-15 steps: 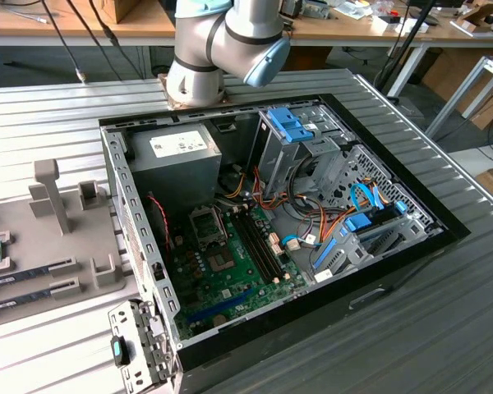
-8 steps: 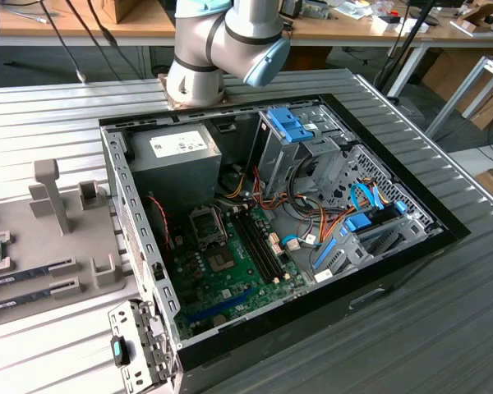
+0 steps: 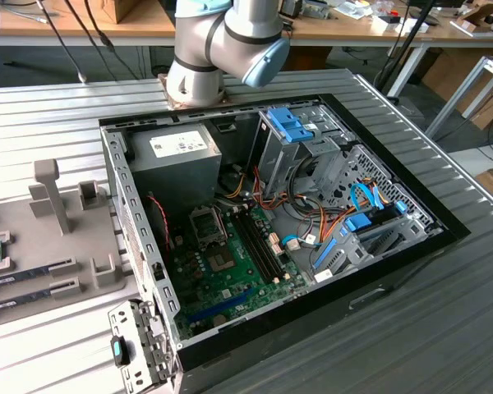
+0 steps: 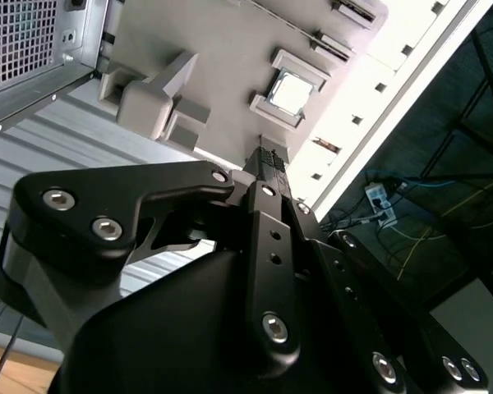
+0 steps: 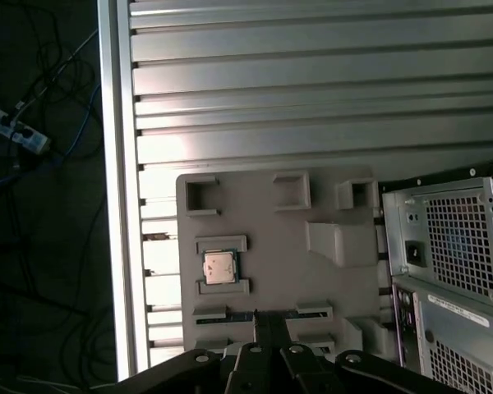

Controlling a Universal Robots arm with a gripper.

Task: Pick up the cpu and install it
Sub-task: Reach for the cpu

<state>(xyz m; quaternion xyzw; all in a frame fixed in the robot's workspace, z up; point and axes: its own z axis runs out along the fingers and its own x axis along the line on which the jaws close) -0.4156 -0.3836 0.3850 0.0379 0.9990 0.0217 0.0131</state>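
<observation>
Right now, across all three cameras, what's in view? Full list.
table: one, silver ribbed, under everything
computer case: one, black, open, mid-table
motherboard: one, green, on the case floor
power supply: one, grey, case corner nearest the arm
drive brackets: several, blue, the exterior view's right of the case
cables: bundle, orange, red and blue, beside the motherboard
tray: one, grey, beside the case at the exterior view's left
cpu: one, silver with green rim, in a tray pocket
memory sticks: at least two, dark, in tray slots
arm: one, grey with blue cap, behind the case
gripper: one, black, shut, empty, over the tray near the cpu
</observation>
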